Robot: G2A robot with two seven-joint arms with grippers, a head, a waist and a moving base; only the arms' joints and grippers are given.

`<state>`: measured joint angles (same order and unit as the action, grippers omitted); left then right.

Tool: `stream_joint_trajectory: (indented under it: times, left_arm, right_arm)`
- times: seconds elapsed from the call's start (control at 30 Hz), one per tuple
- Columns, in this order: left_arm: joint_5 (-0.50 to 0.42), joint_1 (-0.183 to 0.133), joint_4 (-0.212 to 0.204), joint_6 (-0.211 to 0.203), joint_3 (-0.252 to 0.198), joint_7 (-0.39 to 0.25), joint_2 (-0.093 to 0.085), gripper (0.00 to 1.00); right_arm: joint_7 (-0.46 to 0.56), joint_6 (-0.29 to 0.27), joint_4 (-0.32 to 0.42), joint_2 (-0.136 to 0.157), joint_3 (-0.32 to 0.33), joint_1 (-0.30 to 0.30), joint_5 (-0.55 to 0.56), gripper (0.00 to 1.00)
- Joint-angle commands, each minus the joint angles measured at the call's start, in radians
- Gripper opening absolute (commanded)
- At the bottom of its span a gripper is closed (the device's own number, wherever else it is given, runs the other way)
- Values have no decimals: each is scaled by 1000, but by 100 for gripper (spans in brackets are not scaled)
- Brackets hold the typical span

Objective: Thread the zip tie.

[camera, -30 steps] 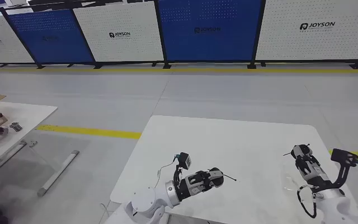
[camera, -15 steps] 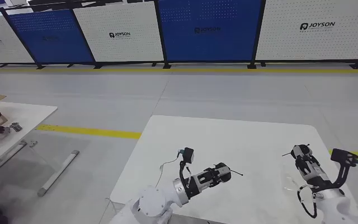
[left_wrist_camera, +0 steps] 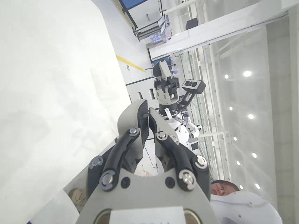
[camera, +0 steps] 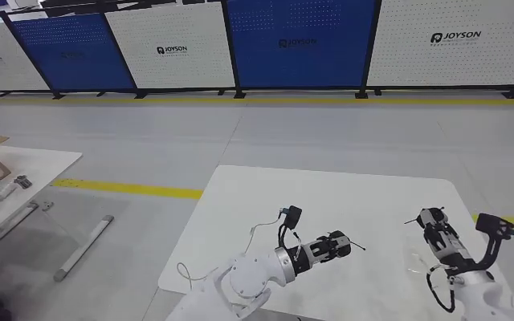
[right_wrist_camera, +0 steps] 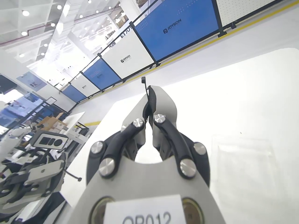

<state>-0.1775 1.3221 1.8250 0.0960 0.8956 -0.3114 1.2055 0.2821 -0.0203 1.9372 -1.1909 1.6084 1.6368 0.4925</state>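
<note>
Here, left to right across the white table (camera: 353, 188):

Left claw (camera: 340, 244): over the near middle of the table and pointing toward the other arm. Its fingers are pinched narrow on a zip tie (camera: 358, 246), whose thin black end juts past the fingertips into the air.

The two arms stand well apart.

Right claw (camera: 426, 217): near the table's right edge. Its fingers are squeezed together on a second zip tie (camera: 412, 220), whose thin black tail pokes out beyond the tips toward the left arm.

Clear plastic pouch (right_wrist_camera: 243, 150): lying flat on the table near the right arm.
</note>
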Motion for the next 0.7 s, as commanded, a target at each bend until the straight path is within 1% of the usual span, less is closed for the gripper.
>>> stream_joint_trajectory:
  times: [0.0, 0.17, 0.23, 0.27, 0.37, 0.4, 0.47, 0.5, 0.53, 0.57, 0.67]
  left_arm:
    - [0, 0, 0, 0, 0, 0, 0, 0]
    - [0, 0, 0, 0, 0, 0, 0, 0]
    - [0, 0, 0, 0, 0, 0, 0, 0]
    - [7, 2, 4, -6, -4, 3, 0, 0]
    - [34, 8, 17, -29, -3, 67, 3, 0]
    - [46, 8, 15, -36, 3, 100, 4, 0]
    - [62, 3, -2, -43, 3, 140, 7, 0]
    - [85, -2, -15, -35, -1, 145, 8, 0]
    - [103, -9, -23, -31, -10, 135, 9, 0]
    - [98, -14, -36, -37, -14, 130, 11, 0]
    - [97, -15, -41, -36, -15, 130, 11, 0]
  right_arm:
    - [1, -2, -7, -4, 9, 1, -161, 0]
    - [4, -38, 6, -10, 0, 25, -275, 0]
    - [23, -27, 18, -9, -4, 31, -261, 0]
    - [23, -27, 18, -9, -4, 31, -261, 0]
    - [23, -27, 18, -9, -4, 31, -261, 0]
    - [23, -27, 18, -9, -4, 31, -261, 0]
    - [23, -27, 18, -9, -4, 31, -261, 0]
    - [23, -27, 18, -9, -4, 31, -261, 0]
    - [23, -27, 18, -9, -4, 31, -261, 0]
    - [23, -27, 18, -9, -4, 31, -261, 0]
    - [23, -27, 18, -9, -4, 31, -261, 0]
